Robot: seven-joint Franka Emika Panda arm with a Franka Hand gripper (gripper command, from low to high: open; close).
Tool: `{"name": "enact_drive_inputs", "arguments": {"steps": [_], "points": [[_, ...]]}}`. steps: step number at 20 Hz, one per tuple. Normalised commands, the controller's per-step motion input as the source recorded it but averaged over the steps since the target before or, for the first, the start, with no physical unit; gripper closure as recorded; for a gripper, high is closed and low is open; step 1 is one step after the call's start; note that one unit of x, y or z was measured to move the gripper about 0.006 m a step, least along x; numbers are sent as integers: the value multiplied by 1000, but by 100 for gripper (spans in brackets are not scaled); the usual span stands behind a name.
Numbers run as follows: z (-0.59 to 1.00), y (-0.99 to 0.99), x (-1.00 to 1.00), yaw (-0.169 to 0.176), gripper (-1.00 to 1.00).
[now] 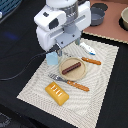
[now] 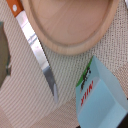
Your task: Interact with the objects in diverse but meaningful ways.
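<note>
My gripper (image 1: 57, 50) hangs just above a pale blue milk carton at the mat's far edge. I cannot tell whether it touches it or whether the jaws are open. In the wrist view the carton (image 2: 100, 97) shows red "MILK" lettering and stands upright on the mat. A dark brown sausage (image 1: 73, 66) lies on a round wooden plate (image 1: 67, 73). A ridged yellow-orange bread block (image 1: 57, 93) lies at the mat's near edge. A small white bottle-like figure (image 1: 88, 48) lies towards the exterior view's right.
An orange-handled fork (image 1: 70, 82) lies in front of the plate and an orange-handled knife (image 1: 91, 61) beside it. The wrist view shows a metal blade (image 2: 42, 65) to the left of the plate rim (image 2: 60, 45) and the carton. Grey pots (image 1: 98, 15) stand at the back.
</note>
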Motion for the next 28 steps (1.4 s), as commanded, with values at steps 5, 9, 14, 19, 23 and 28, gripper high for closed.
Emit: {"name": "enact_drive_inputs", "arguments": {"steps": [5, 9, 14, 19, 23, 28], "points": [[157, -49, 400, 60, -100], [169, -10, 502, -24, -100], [148, -47, 449, -36, -100], [216, -78, 491, 37, -100], [173, -63, 292, 182, -100], [218, 0, 178, 228, -100]]}}
